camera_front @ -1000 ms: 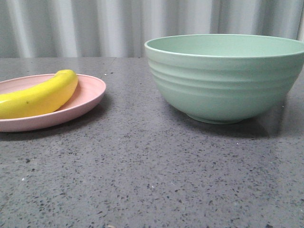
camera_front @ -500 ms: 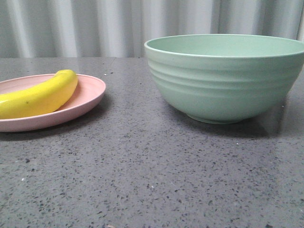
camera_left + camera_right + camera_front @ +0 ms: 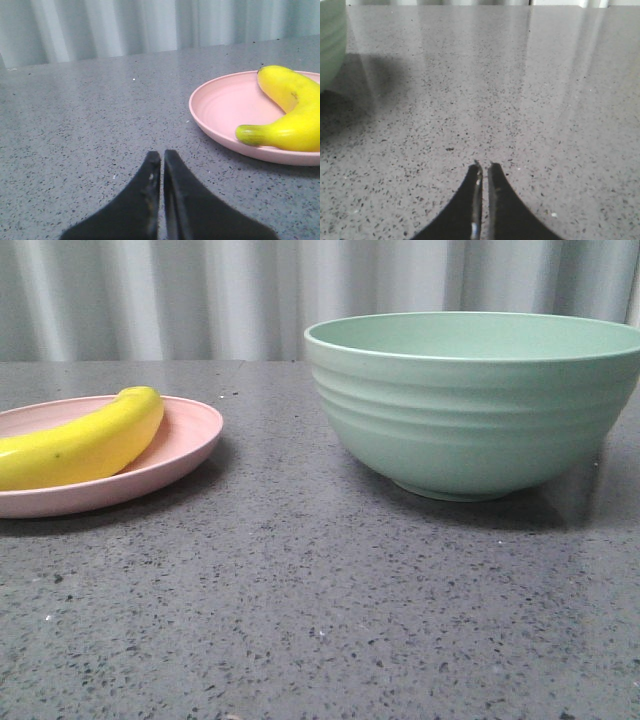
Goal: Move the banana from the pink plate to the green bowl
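We observe no visible change in the front view: nothing shifts position between the earlier frames and now.

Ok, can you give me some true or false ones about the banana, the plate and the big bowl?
1. The banana lies on the pink plate. True.
2. The green bowl has a banana inside. False: its visible inside looks bare, and the only banana seen is on the plate.
3. The left gripper holds the banana. False: its jaws are shut on nothing.
4. The right gripper has its jaws closed. True.
5. The bowl stands taller than the plate. True.
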`<state>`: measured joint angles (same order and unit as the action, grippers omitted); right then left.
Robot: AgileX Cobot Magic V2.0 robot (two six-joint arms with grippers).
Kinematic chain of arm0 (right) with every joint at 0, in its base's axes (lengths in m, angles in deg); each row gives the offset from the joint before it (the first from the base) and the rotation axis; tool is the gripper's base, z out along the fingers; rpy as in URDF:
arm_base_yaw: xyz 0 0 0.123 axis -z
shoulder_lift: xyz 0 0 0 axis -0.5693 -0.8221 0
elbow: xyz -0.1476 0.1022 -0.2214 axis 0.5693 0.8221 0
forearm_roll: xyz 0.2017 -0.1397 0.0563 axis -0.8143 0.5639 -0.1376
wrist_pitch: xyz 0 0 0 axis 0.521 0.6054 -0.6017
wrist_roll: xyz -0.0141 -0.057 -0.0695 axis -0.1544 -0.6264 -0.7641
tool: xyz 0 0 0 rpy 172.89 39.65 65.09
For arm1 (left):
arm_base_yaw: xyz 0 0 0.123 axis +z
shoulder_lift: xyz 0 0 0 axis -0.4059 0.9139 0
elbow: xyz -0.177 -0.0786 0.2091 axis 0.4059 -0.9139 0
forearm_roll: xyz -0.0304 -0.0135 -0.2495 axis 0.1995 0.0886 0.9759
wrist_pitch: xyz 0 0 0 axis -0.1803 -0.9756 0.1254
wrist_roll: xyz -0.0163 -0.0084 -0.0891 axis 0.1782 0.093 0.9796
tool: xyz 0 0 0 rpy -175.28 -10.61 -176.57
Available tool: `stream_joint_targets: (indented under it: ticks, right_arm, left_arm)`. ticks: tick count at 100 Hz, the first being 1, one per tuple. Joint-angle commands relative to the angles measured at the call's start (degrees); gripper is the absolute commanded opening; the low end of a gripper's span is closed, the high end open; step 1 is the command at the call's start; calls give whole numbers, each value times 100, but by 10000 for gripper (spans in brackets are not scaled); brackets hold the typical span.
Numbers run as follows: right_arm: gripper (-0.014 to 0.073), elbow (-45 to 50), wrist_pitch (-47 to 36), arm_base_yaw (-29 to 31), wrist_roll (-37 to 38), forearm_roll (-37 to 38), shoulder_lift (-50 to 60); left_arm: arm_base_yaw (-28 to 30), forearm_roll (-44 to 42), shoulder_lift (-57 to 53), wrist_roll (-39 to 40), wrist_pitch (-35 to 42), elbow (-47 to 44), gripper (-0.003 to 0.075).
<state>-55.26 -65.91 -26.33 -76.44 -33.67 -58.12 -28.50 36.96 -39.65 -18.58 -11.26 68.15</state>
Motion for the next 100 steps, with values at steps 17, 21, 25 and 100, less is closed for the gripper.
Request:
stream_joint_targets:
  ticks: [17, 21, 25, 100]
  right_arm:
    - [-64, 116, -685, 21, -27, 63, 126]
    - [-64, 116, -685, 21, -27, 63, 126]
    - [-64, 116, -685, 21, -27, 63, 126]
    - [-64, 116, -1026, 21, -27, 74, 126]
  left_arm:
    - [13, 9, -165, 23, 523, -51, -20]
    - [13, 9, -165, 23, 523, -51, -20]
    - [13, 9, -165, 23, 523, -51, -20]
    - [13, 9, -165, 23, 549, -51, -20]
